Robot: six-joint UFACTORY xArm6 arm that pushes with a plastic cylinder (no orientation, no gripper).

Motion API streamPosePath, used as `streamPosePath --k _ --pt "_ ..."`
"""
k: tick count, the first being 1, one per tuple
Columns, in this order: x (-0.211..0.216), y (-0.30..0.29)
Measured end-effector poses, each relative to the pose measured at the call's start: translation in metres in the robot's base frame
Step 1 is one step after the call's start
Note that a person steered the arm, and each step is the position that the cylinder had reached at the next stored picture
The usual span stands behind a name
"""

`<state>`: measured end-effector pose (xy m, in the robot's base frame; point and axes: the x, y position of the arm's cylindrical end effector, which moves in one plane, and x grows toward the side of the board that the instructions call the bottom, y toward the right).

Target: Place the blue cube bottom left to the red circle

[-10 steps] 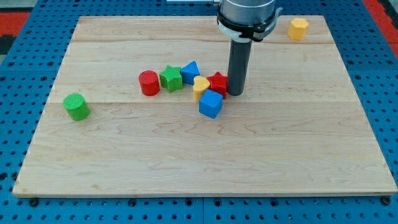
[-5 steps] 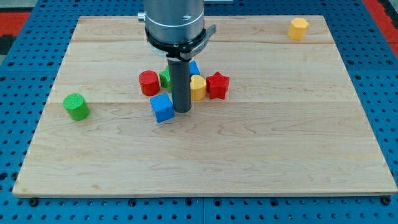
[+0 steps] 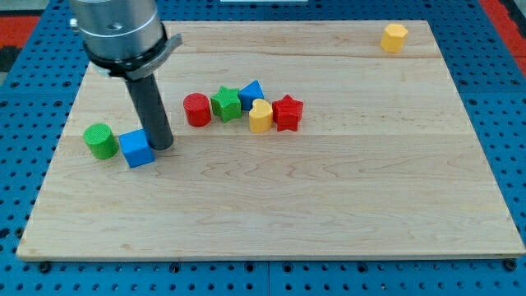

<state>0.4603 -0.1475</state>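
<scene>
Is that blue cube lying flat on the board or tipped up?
Flat. The blue cube shows a level top face on the wooden board, with my tip against its right side.

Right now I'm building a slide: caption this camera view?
My tip presses the blue cube beside the green cylinder, lower-left of the red circle.

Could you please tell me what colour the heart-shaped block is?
Yellow; the heart-shaped block shows in the camera view.
</scene>
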Motion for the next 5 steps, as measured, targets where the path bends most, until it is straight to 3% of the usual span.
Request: streamPosePath --k 2,3,5 --pt "0.028 0.033" --pt "0.045 0.006" --pt "0.026 -0.026"
